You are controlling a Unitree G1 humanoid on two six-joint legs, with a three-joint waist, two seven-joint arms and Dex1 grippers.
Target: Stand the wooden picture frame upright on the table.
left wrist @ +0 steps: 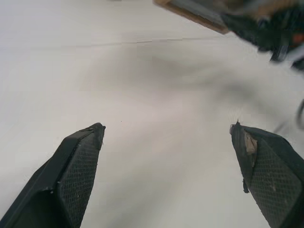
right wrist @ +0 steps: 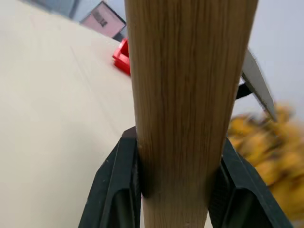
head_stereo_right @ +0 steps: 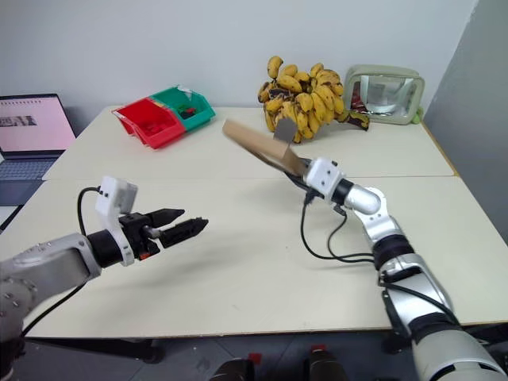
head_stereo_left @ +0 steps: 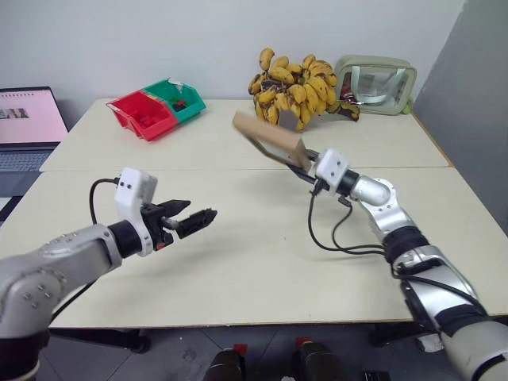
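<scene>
A lab or office room: plain white wall, large pale beige table (head_stereo_left: pixel 238 262), open laptop (head_stereo_left: pixel 28 127), red and green plastic parts bins (head_stereo_left: pixel 156 107).

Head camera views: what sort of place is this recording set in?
Probably an office or lab workroom: two pale beige tables pushed together against a plain white wall, an open laptop on a side desk, and red and green plastic parts bins.

One wooden picture frame (head_stereo_left: pixel 270 140), two bins (head_stereo_left: pixel 157 108), one banana bunch (head_stereo_left: pixel 295 87), one laptop (head_stereo_left: pixel 28 127), two grippers (head_stereo_left: pixel 190 220)
</scene>
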